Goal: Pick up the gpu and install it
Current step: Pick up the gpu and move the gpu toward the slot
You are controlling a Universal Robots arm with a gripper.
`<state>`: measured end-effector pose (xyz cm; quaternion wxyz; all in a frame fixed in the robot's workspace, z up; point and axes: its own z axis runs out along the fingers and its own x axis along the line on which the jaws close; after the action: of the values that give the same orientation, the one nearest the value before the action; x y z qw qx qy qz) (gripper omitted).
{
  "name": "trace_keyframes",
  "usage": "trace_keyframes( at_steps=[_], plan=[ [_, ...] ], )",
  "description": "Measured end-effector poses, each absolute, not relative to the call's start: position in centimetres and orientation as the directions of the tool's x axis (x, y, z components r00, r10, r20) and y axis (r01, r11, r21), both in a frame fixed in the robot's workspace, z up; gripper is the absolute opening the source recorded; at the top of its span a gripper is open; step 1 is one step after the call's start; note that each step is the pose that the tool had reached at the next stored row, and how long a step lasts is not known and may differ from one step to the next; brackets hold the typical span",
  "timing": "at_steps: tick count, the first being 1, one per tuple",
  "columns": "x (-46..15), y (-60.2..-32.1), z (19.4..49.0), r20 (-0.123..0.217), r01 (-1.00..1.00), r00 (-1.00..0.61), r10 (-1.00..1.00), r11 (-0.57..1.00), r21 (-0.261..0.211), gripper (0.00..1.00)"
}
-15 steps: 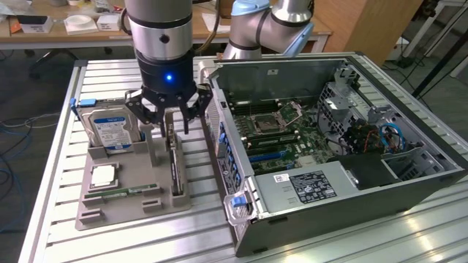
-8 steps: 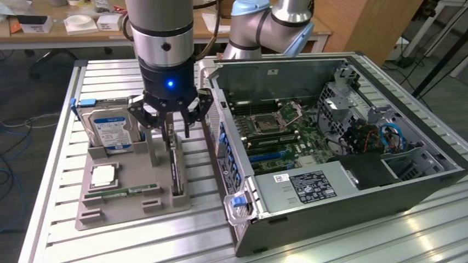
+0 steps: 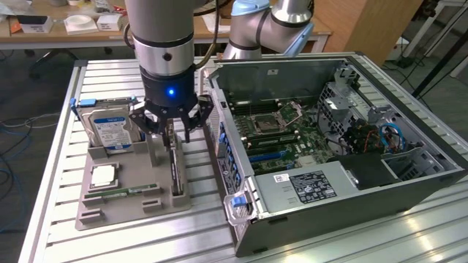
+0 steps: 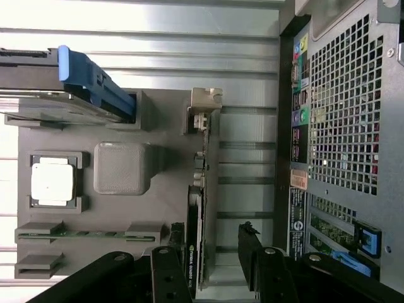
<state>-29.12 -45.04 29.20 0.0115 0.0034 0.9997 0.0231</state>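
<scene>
Hovering right above gpu (image 3: 176,172), pincer (image 3: 172,134) spread wide, fingers straddling card standing on edge in grey tray (image 3: 120,212), no contact.

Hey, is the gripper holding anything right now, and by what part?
Nothing is held. The gripper is open, straddling the gpu, which stands on edge in the tray.

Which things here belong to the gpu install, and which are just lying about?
Job in hand:
gpu, standing on edge in the gray tray
gripper, jaws open, right above the gpu
open computer case

Lying about, all in the same tray:
hard drive
processor chip
memory stick
</scene>
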Motion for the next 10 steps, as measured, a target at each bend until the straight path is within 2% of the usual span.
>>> trace_keyframes(
  at_steps=[10],
  plan=[
    [-29.2, -45.3, 27.7, -0.023, 0.014, -1.000, 0.015, 0.999, 0.046, 0.47]
  ],
)
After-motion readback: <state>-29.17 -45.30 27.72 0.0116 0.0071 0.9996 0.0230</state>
